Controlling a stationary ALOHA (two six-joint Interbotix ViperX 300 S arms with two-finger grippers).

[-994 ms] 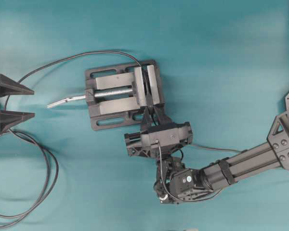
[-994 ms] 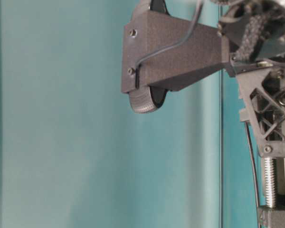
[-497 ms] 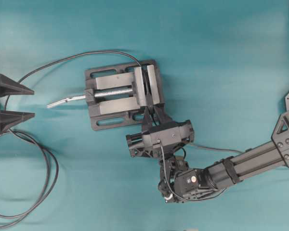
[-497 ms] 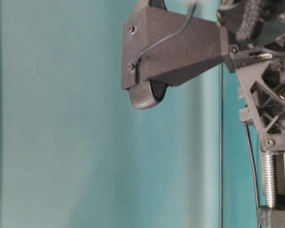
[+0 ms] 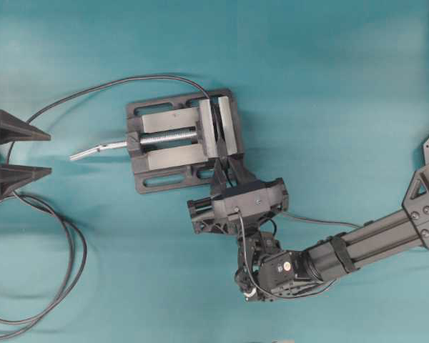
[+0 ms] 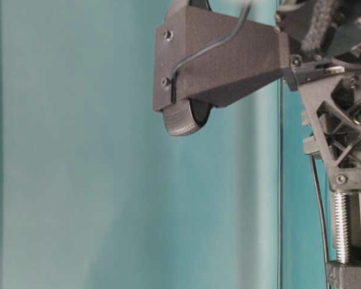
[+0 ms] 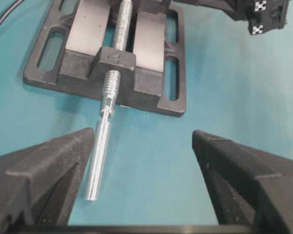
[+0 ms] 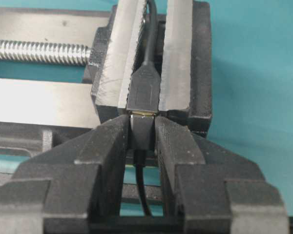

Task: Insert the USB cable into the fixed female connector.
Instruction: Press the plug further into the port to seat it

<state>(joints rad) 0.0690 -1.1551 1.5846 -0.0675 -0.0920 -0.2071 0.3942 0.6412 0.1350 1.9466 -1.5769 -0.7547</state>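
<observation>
My right gripper (image 8: 142,125) is shut on the USB cable's black plug (image 8: 142,132), whose thin cable (image 8: 141,187) runs back between the fingers. The plug butts against the fixed female connector (image 8: 144,92), a small black block clamped between the vise's jaws. Only a thin strip of the plug's metal tip (image 8: 142,114) shows between them. From overhead, the right gripper (image 5: 224,170) stands at the near end of the vise's jaws and its fingers hide the plug. My left gripper (image 5: 48,152) (image 7: 142,135) is open and empty at the far left, apart from the vise.
The dark vise (image 5: 171,146) (image 7: 78,63) sits mid-table, with its silver handle rod (image 5: 96,150) (image 7: 98,161) pointing at the left gripper. The connector's long black cable (image 5: 64,264) loops over the lower left. The USB cable (image 5: 316,221) trails right, beside the right arm.
The right arm's wrist and forearm shifted slightly while its fingers stayed at the vise jaws with the plug. The left gripper has not moved.
</observation>
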